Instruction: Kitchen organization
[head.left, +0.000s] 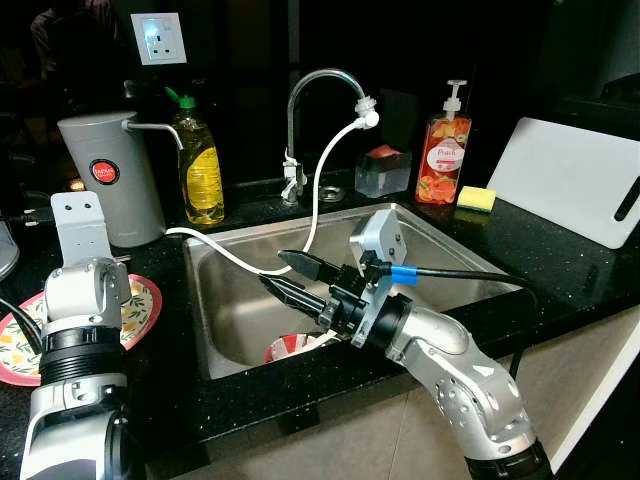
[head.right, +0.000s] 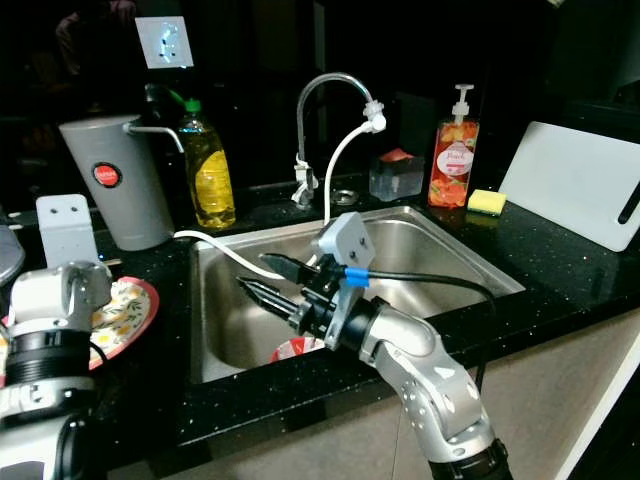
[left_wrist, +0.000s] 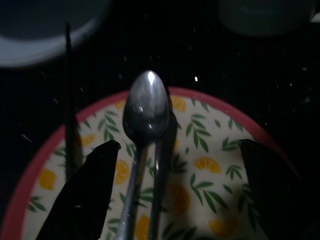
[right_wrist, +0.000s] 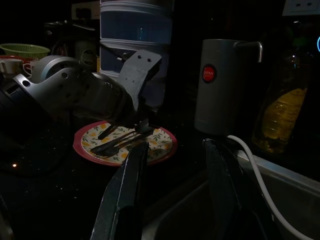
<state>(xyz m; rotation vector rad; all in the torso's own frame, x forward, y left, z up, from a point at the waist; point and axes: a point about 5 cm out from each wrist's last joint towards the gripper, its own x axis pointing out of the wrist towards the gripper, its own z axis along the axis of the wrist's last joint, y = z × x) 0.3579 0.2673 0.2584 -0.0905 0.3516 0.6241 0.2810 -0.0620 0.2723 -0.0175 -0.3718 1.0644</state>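
- Right hand (head.left: 288, 271): centre of the head frame, hanging over the steel sink (head.left: 455, 258) with its fingers apart and nothing between them. It points toward the left of the frame, across the basin.
- Red-rimmed dish (head.left: 290, 346): low in the sink, just below the right hand and partly hidden by the wrist. What kind of dish it is cannot be told.
- Left hand (left_wrist: 180, 185): lower left of the head frame, over the patterned plate (head.left: 140, 300) on the black desk (head.left: 560, 270). In its wrist view the fingers are spread wide, one on each side of the cutlery.
- Spoon (left_wrist: 145, 115): lies on the plate between the left fingers, bowl pointing away from the wrist, its long axis in line with the hand. A second slim handle (left_wrist: 159, 185) lies touching it. The fingers touch neither.
- Judgement: the left hand is the nearer one for the spoon; closing would bear across the handle.
- Farther back: grey dispenser (head.left: 115, 175), yellow dish soap bottle (head.left: 200, 165), tap (head.left: 320, 90) with white hose (head.left: 320, 190), soap pump (head.left: 443, 160), yellow sponge (head.left: 476, 198), white cutting board (head.left: 570, 180).
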